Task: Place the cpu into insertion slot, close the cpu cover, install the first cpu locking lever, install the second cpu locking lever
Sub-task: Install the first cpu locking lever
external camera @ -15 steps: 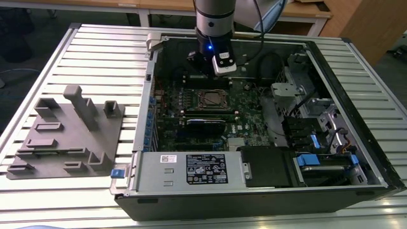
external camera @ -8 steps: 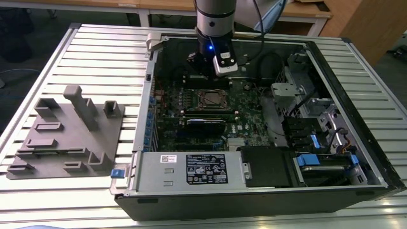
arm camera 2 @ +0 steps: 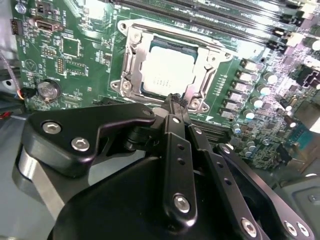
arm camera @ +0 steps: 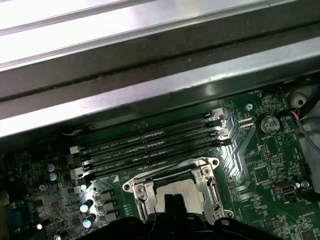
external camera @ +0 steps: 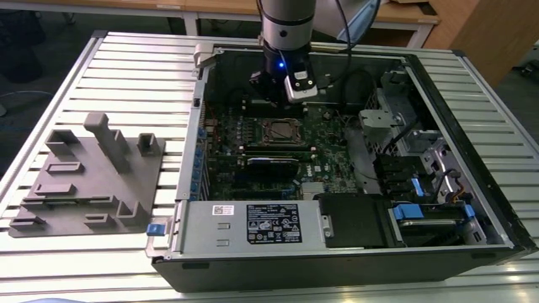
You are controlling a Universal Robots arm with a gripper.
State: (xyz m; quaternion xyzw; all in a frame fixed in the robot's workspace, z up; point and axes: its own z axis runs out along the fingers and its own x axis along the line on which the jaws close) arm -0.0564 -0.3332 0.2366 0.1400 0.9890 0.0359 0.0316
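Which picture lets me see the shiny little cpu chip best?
The second wrist view: the cpu sits large and bright inside its socket. In the first wrist view the tool covers part of it, and in the exterior view it is a tiny dark square.

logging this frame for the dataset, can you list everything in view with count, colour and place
computer case: one, black, open on the slatted table
green board: one, inside the case
cpu: one, silvery, lying in the socket
cpu cover: one, silvery frame, down around the cpu
memory sticks: a row, dark, beside the socket
grey box: one, white label, case's near edge
grey fixture: one, exterior view's left
gripper: one, black, above the socket
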